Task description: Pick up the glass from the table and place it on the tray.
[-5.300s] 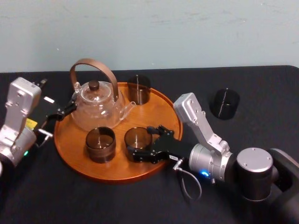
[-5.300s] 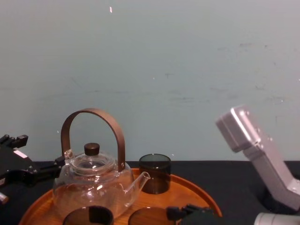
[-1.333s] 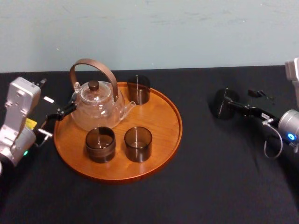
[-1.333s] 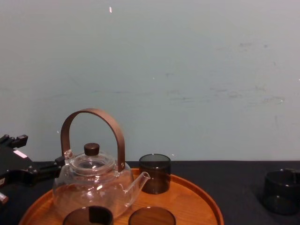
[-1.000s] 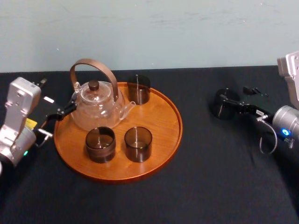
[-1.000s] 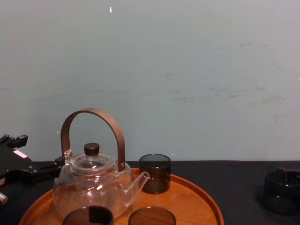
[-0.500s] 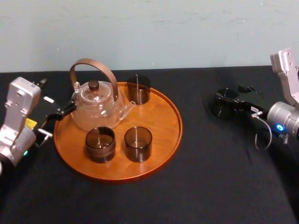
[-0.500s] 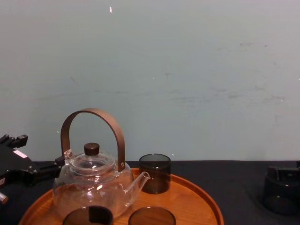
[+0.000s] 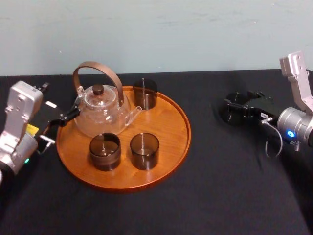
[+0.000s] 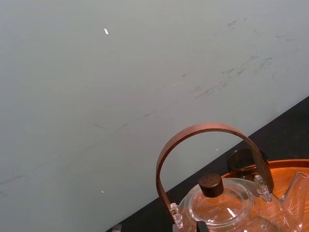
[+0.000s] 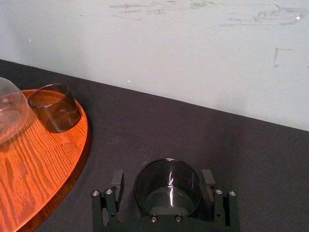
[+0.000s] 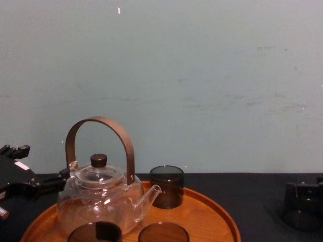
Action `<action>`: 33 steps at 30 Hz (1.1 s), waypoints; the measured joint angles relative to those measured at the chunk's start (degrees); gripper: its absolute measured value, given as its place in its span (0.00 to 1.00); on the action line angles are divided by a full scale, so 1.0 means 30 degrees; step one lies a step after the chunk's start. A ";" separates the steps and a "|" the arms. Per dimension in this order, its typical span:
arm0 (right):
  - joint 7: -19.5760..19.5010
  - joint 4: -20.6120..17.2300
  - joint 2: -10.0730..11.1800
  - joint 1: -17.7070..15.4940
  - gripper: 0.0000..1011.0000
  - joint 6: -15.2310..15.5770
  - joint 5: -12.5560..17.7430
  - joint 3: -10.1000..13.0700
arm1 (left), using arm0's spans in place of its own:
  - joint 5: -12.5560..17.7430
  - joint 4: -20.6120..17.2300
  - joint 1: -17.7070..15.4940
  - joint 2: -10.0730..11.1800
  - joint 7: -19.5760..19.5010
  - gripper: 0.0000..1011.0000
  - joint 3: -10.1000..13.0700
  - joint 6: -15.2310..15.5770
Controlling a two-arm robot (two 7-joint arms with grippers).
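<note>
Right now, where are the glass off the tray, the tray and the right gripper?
glass (image 11: pixel 168 191): right wrist view, its inner wall.
tray (image 9: pixel 168 125): head view, bare floor by right rim.
right gripper (image 11: pixel 162 180): right wrist view, midway between its jaws.

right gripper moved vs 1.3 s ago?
Yes. In the head view the right gripper has advanced toward the tray, and its open fingers now straddle the glass on the table; left gripper idles by the teapot.

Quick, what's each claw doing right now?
Left gripper: cannot tell; parked beside the tray.
Right gripper: open, fingers flanking the glass, not gripping it.
</note>
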 joint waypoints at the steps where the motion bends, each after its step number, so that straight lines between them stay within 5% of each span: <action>1: -0.0003 0.0007 -0.0003 0.0004 0.99 0.0009 -0.0004 -0.0002 | 0.0000 0.0001 0.0000 0.0000 0.0000 0.99 0.0000 0.0000; 22: -0.0071 0.0001 0.0015 -0.0065 0.99 0.0200 -0.0078 0.0045 | 0.0000 0.0001 0.0001 0.0000 0.0000 0.99 0.0000 0.0000; 33: -0.0048 -0.1687 0.0386 -0.0798 0.99 -0.0201 -0.0010 0.0351 | 0.0000 0.0001 0.0000 0.0000 0.0000 0.99 -0.0001 0.0000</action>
